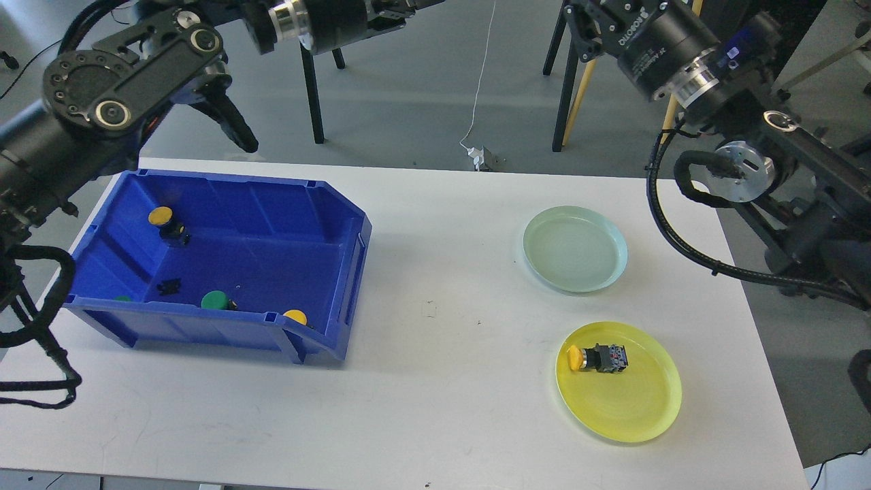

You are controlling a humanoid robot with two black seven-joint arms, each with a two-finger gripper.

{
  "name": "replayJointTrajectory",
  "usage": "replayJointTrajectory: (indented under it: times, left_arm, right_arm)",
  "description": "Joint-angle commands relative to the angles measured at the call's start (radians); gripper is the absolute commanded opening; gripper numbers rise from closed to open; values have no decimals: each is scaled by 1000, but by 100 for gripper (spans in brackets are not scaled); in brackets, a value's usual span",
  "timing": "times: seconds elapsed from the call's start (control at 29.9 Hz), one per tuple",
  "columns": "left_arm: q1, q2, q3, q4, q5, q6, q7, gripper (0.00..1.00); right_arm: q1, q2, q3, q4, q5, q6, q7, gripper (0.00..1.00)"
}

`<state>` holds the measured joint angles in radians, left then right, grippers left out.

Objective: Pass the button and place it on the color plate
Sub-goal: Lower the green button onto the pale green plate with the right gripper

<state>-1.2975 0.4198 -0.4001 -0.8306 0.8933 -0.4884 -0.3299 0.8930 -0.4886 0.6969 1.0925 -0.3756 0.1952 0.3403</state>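
Head view shows my left gripper (228,126) beyond the blue bin (326,204), fingers out of view; I cannot tell its gap. Inside sit yellow buttons (160,217) and a green button (214,299): small, hard, light, slippery caps, so I'd pinch the black body. The green plate (544,269) is empty; the yellow plate (639,408) holds one yellow button (599,358). My right gripper shows at the top right.

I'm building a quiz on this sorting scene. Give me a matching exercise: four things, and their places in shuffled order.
Things:
1. blue bin
2. green plate
3. yellow plate
4. green button

Places:
A. right, near edge of the table
B. inside the bin
C. left of the table
D. right, farther back, empty

Pairs: 1-C, 2-D, 3-A, 4-B
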Motion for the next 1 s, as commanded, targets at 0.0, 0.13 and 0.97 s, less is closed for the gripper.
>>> replayJointTrajectory:
  times: [0.0,0.13,0.97]
  left_arm:
    - [1,56,-5,1,-4,0,-14,99]
    - [1,68,-68,2,-5,0,-35,99]
    - [-12,68,-166,2,-7,0,-37,99]
  right_arm:
    - [-65,-48,-75,-29,-6,3,0,22]
    - [-101,-85,-213,-77,-16,-8,-1,22]
    - [-161,105,-485,-427,-16,-30,-12,72]
